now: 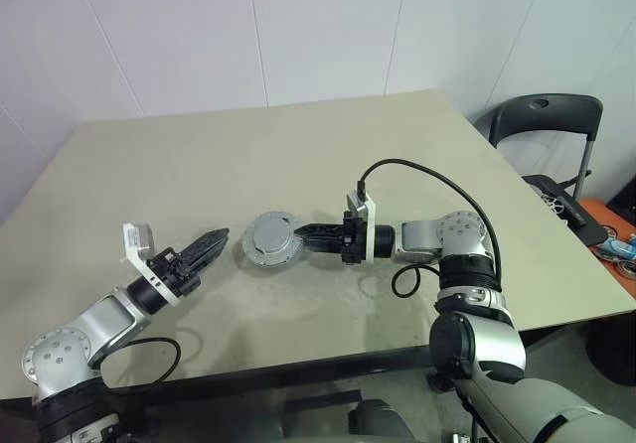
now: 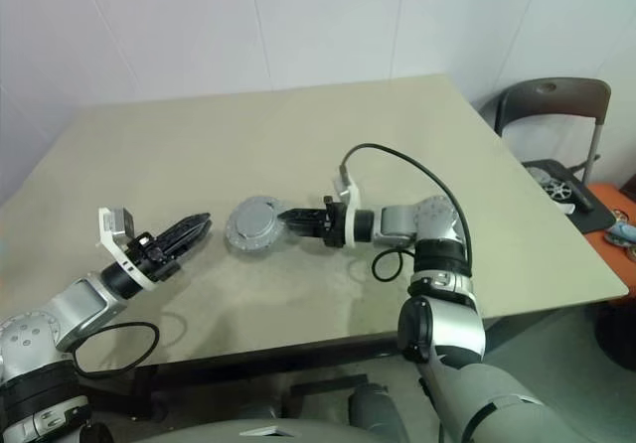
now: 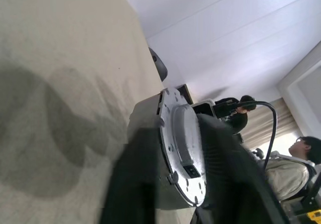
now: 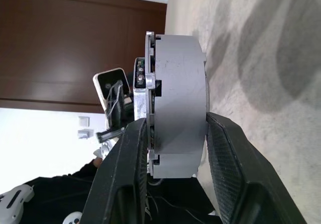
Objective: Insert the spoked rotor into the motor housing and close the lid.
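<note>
1. The motor housing (image 1: 270, 239), lid (image 3: 183, 148) closed on it, hangs just above the beige table (image 1: 298, 145)
2. Right gripper (image 1: 303, 234) clamps the housing's right edge between both fingers
3. Left gripper (image 1: 212, 241) sits near the housing's left side, apart from it, fingers nearly together, holding nothing

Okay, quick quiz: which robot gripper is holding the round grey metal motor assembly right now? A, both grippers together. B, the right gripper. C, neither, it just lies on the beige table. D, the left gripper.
B: the right gripper has its black fingers clamped on either face of the round grey metal motor assembly, while the left gripper stands apart from it.
</note>
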You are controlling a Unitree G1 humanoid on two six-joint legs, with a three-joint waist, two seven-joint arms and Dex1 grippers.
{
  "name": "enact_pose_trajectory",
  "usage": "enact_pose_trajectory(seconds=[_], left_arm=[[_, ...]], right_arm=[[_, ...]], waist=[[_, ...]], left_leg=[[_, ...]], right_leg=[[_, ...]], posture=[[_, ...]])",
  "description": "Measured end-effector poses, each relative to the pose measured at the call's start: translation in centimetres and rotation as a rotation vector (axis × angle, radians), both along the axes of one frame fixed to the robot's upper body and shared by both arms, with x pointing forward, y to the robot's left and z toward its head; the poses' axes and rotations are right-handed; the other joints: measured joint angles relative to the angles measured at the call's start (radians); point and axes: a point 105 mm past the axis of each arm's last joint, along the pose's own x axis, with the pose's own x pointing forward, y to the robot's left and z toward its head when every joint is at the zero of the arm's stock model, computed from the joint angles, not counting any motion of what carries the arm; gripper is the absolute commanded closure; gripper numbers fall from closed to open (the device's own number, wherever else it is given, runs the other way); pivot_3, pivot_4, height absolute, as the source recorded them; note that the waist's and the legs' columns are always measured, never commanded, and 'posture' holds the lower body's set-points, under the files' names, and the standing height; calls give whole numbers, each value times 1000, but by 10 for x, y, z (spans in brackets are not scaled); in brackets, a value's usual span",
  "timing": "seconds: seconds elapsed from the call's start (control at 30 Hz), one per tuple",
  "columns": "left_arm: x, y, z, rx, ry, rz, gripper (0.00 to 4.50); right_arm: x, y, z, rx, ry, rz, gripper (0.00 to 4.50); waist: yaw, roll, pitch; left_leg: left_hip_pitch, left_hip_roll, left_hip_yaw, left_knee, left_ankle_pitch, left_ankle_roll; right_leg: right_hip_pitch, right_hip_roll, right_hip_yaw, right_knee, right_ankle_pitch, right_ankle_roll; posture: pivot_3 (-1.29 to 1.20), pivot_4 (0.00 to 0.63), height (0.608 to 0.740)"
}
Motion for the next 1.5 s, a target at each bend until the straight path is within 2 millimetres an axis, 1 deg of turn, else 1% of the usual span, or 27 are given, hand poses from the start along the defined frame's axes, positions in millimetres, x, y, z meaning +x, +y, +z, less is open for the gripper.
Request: enact_pose_trajectory(seconds=[0.13, 0.2, 0.37, 0.5, 0.63, 0.9, 1.07, 1.23, 1.37, 1.5], left_arm=[[-2, -1, 5, -48, -9, 0, 573], [-3, -1, 6, -70, -7, -1, 0], [-7, -2, 3, -97, 26, -4, 0], [-9, 0, -6, -96, 88, 0, 0], [-10, -6, -10, -115, 118, -20, 0], [-8, -14, -8, -143, 124, -36, 0], [-4, -26, -7, -150, 122, -73, 0], [5, -34, 4, -154, 78, -94, 0], [6, -39, 7, -156, 68, -112, 0], [6, -38, 8, -161, 60, -117, 882]], right_arm=[[0, -1, 0, -4, 0, -3, 3173], [0, -1, 0, -5, -1, -3, 3173], [1, -3, 0, -7, -2, -6, 3173], [2, -3, 3, -6, -9, -9, 3173], [3, -4, 3, -6, -11, -11, 3173], [-1, 2, 10, 37, -22, 20, 3173], [-5, 11, 12, 47, -26, 53, 3173], [-12, 23, 18, 62, -52, 99, 3173], [-14, 26, 19, 65, -51, 111, 3173], [-14, 26, 18, 56, -53, 106, 3173]], waist=[[1, 0, 0], [1, 0, 0], [1, 0, 0], [1, 0, 0], [2, 0, 0], [1, 0, 0], [1, 0, 0], [1, 0, 0], [1, 0, 0], [1, 0, 0]], left_leg=[[0, 0, 0, 0, 0, 0], [0, 0, 0, 0, 0, 0], [0, 0, 0, 0, 0, 0], [0, 0, 0, 0, 0, 0], [0, 0, 0, 0, 0, 0], [0, 0, 0, 0, 0, 0], [0, 0, 0, 0, 0, 0], [0, 0, 0, 0, 0, 0], [0, 0, 0, 0, 0, 0], [0, 0, 0, 0, 0, 0]], right_leg=[[0, 0, 0, 0, 0, 0], [0, 0, 0, 0, 0, 0], [0, 0, 0, 0, 0, 0], [0, 0, 0, 0, 0, 0], [0, 0, 0, 0, 0, 0], [0, 1, 0, 0, 0, 0], [0, 1, 0, 0, 0, 0], [0, 1, 0, 0, 0, 0], [0, 1, 0, 0, 0, 0], [0, 1, 0, 0, 0, 0]], posture=[[0, 0, 740], [0, 0, 740], [0, 0, 740], [0, 0, 740], [0, 0, 740], [0, 0, 740], [0, 0, 740], [0, 0, 740], [0, 0, 740], [0, 0, 740]])
